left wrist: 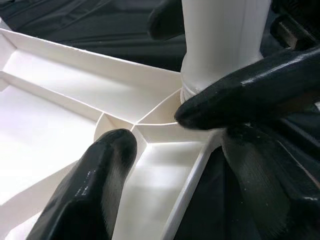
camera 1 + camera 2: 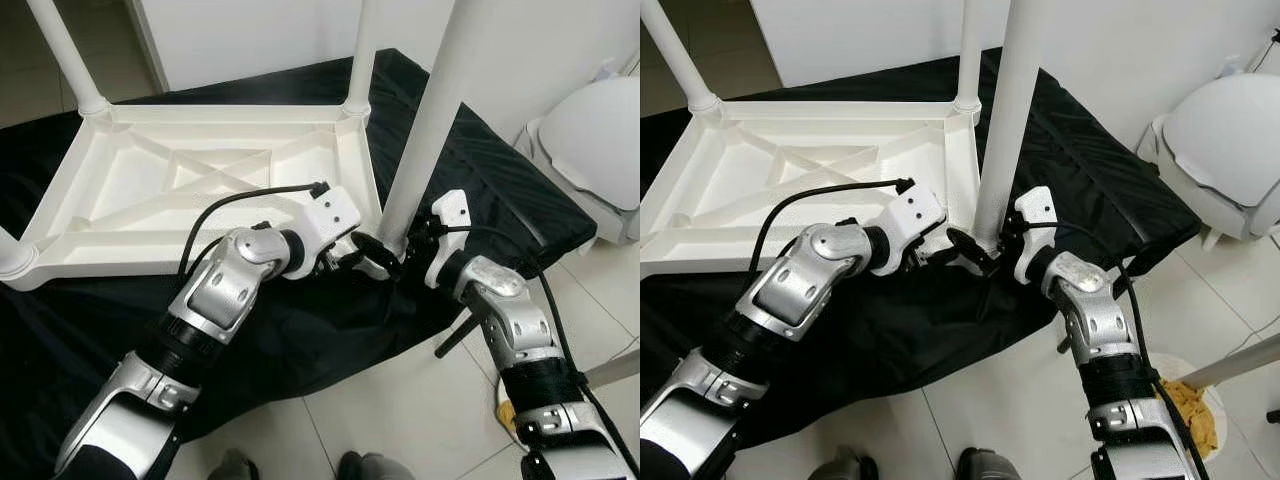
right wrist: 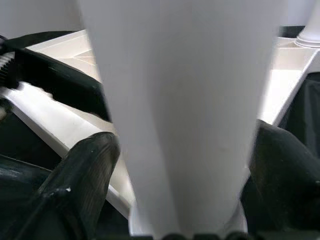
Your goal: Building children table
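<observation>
tabletop [image 2: 150, 190] sits upside down on a black cloth [image 2: 300, 340] so the sockets face up, and the right gripper [image 2: 415, 245] hugs the near-corner leg [image 2: 430, 120] low with jaws closed round it while the left gripper [image 2: 372, 255], jaws parted, braces that corner, probably steadying it.

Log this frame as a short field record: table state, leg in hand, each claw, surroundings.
table: white plastic tabletop lies upside down on a black cloth
legs fitted: two far corner legs and the near left one stand upright in sockets
leg at work: white leg at the near right corner socket
right claw: right claw closed around the leg's base
left claw: left claw at the corner socket, fingers apart
surroundings: white chair at right
</observation>
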You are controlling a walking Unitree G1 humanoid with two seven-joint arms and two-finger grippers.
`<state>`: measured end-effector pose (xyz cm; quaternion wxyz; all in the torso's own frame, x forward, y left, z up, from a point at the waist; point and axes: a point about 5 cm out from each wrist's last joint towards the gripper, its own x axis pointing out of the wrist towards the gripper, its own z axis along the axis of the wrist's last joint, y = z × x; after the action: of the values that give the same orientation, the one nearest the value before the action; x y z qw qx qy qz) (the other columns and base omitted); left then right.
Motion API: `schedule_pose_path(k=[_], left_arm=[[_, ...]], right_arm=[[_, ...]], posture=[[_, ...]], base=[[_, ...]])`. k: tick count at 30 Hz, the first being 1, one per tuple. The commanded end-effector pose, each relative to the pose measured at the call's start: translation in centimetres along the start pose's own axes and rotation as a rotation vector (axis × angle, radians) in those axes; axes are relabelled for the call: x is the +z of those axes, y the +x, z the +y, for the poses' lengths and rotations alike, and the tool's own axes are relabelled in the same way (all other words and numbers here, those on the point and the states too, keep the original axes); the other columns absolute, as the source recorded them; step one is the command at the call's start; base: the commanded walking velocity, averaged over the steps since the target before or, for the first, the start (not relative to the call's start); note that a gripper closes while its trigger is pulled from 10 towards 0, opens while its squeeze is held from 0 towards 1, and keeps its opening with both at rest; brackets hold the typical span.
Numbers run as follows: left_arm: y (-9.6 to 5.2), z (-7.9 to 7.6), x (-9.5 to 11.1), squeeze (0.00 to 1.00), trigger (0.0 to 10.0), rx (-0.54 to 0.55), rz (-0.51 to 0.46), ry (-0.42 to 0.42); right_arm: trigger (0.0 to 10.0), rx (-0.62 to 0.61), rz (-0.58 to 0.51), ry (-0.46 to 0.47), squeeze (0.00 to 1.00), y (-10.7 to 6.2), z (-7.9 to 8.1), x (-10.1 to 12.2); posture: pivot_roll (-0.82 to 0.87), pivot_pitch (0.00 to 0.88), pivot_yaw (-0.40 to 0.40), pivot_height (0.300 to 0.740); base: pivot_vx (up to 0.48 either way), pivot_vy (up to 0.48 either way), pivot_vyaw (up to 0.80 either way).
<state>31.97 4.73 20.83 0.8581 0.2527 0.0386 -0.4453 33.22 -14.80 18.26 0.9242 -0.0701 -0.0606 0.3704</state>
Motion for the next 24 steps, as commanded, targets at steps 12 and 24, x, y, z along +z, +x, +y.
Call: schedule_pose_path(k=[12,24], left_arm=[[-4.0,-1.4,0.1,0.00,10.0,-0.025,-0.095,-0.202],[-5.4,-4.5,2.0,0.00,10.0,-0.197,-0.228,-0.265]], right_arm=[[10.0,-0.002,0.009,-0.006,0.00,0.6,-0.5,-0.3],[10.0,0.035,0.007,-0.011,0.00,1.1,-0.6,-0.5]], posture=[[-0.05,0.112,-0.045,0.740],[-0.03,0.095,-0.063,0.740]], base=[[0.000,0.000,0.00],[0.000,0.000,0.00]])
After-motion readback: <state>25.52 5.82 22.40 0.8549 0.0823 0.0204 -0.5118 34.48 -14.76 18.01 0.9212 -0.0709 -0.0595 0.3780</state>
